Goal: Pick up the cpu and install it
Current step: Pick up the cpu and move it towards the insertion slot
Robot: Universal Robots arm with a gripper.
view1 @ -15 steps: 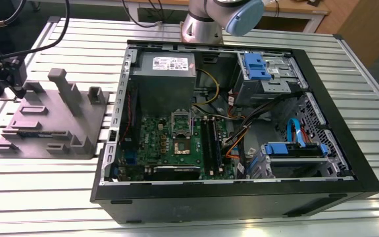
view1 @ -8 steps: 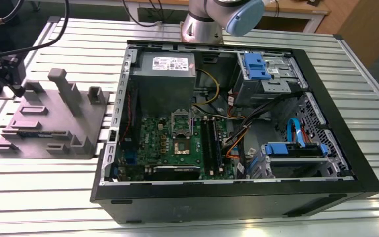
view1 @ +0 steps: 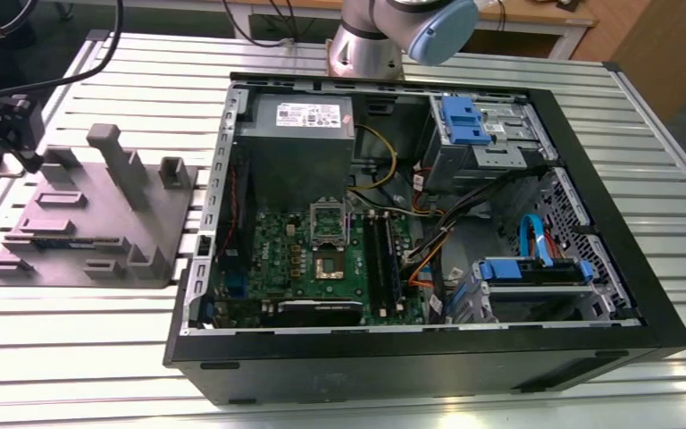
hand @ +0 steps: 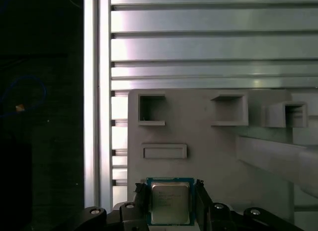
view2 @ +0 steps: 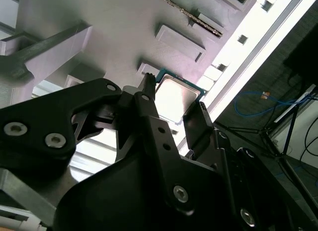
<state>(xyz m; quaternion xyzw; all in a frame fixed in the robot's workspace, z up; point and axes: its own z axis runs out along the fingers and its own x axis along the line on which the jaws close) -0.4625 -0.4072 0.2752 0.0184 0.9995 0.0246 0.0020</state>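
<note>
Your black pincer (hand: pixel 171 187) grips the small square silvery-grey metal cpu (hand: pixel 170 203) by two opposite edges. The cpu is held in the air by the edge of the grey plastic fixture block (hand: pixel 208 146), at nine o'clock from the open black computer case (view1: pixel 439 357) on the slatted bench (view1: pixel 104 340).

Exterior view: high, oblique, set well back, covering the open computer case (view1: pixel 414 353), the grey holder block (view1: pixel 93 223) and the slatted tabletop (view1: pixel 81 357).

First wrist view: close, facing squarely down onto the block (hand: pixel 208 151) past the pincer (hand: pixel 170 191).

Second wrist view: closer, slanting along the pincer (view2: pixel 175 96).

Both wrist views share the cpu (hand: pixel 170 203) (view2: pixel 176 92) and the block (view2: pixel 124 27).
</note>
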